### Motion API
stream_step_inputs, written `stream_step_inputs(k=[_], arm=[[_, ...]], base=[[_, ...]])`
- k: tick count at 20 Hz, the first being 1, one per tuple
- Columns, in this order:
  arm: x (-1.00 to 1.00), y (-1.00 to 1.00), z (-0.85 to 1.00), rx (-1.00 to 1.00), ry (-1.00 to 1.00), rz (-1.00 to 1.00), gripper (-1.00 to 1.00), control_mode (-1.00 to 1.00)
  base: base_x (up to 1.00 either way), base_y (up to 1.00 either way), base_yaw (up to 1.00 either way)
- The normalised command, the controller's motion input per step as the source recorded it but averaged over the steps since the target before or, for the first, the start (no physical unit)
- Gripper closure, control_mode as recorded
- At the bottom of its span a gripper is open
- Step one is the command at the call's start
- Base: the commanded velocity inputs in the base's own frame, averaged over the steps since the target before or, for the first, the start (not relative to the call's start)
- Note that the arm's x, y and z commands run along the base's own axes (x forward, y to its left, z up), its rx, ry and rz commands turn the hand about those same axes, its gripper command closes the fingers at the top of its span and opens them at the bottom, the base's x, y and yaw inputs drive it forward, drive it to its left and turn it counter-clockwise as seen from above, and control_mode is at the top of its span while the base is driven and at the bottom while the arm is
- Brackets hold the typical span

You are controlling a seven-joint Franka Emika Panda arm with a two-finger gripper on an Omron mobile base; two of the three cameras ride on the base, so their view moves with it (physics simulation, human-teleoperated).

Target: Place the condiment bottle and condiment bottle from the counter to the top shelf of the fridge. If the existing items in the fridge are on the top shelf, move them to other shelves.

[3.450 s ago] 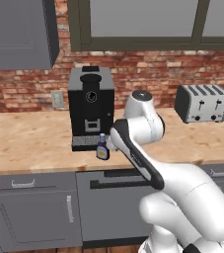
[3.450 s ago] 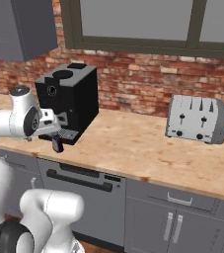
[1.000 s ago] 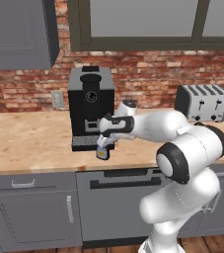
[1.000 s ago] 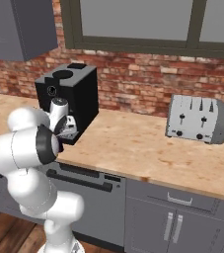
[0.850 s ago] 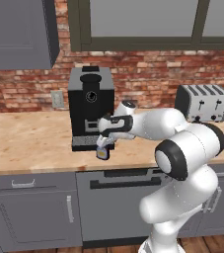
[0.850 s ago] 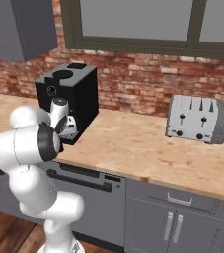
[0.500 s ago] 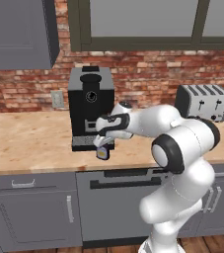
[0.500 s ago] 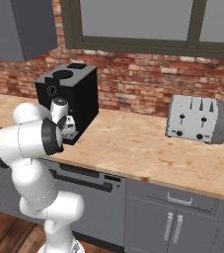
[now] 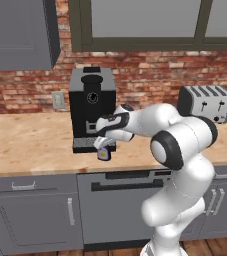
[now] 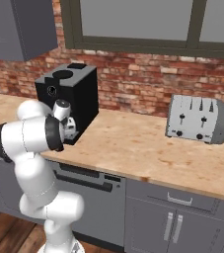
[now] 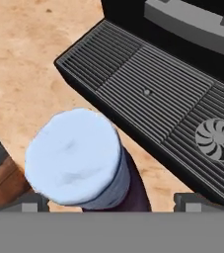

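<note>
Reaching to the front edge of the worktop, the hand is right above a small bottle with a white cap. This bottle stands just in front of the drip grille of the black coffee machine. The fingers sit apart on both sides of the bottle; whether they touch it, I cannot tell. A toaster stands well apart.
</note>
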Motion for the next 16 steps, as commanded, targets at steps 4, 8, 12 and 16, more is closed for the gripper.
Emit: stream_step_inputs(k=[4,8,12,16], arm=[[0.0,0.02,-0.13,0.05,0.0,0.0,-1.0,-1.0],[0.0,0.06,-0.05,0.01,0.0,0.0,1.0,-1.0],[0.0,0.0,0.0,0.0,0.0,0.0,1.0,-1.0],[-0.04,0.0,0.02,0.0,-0.03,0.0,1.0,-1.0]], base=[[0.0,0.0,0.0],[0.0,0.0,0.0],[0.0,0.0,0.0],[0.0,0.0,0.0]])
